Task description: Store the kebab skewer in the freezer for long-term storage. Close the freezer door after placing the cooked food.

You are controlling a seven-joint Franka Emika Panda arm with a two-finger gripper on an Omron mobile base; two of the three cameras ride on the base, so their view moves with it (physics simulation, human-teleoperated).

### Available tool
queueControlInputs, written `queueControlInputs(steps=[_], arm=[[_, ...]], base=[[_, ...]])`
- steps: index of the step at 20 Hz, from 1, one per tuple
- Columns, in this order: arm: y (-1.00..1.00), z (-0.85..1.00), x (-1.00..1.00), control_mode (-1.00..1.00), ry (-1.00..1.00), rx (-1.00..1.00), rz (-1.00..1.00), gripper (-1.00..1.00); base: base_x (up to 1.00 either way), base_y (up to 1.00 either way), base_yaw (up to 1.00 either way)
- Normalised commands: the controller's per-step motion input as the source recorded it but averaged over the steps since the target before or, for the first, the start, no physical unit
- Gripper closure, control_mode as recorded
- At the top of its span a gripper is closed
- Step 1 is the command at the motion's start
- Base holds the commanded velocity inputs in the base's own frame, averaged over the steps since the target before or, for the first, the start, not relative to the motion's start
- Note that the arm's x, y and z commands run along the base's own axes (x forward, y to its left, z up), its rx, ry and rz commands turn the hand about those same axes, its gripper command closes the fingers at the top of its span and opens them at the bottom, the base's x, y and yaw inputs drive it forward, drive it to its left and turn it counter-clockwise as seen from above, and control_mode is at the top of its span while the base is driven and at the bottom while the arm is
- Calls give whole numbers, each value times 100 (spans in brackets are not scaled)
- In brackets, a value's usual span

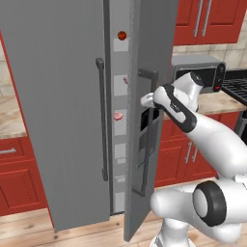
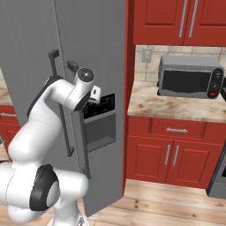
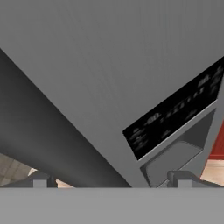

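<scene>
The freezer door (image 1: 161, 38) stands slightly ajar, its dark dispenser recess (image 2: 99, 123) and long bar handle (image 1: 150, 140) facing me. My gripper (image 1: 147, 100) is right at the door's face beside the recess, open, nothing between its fingertips (image 3: 39, 180). The hand view looks closely onto the grey door (image 3: 109, 65) and the recess (image 3: 175, 127). Through the gap, the freezer (image 1: 120, 144) shows its shelves. A small reddish-brown bit (image 1: 126, 80) on a middle shelf looks like the kebab skewer, mostly hidden by the door's edge.
A round red fruit (image 1: 122, 35) and a flat pink piece (image 1: 117, 116) lie on other shelves. The plain grey door (image 1: 53, 96) stands left. A microwave (image 2: 190, 77) sits on the counter (image 2: 176, 108) to the right, above red cabinets (image 2: 172, 154).
</scene>
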Motion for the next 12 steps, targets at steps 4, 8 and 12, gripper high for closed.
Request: queueControlInputs(steps=[4,8,12], arm=[[3,-2,33,-100,0,-2,0,-100],[0,-1,39,-100,0,-6,-1,-100],[1,0,55,-100,0,-3,-7,-100]], base=[[0,0,0],[0,0,0],[0,0,0]])
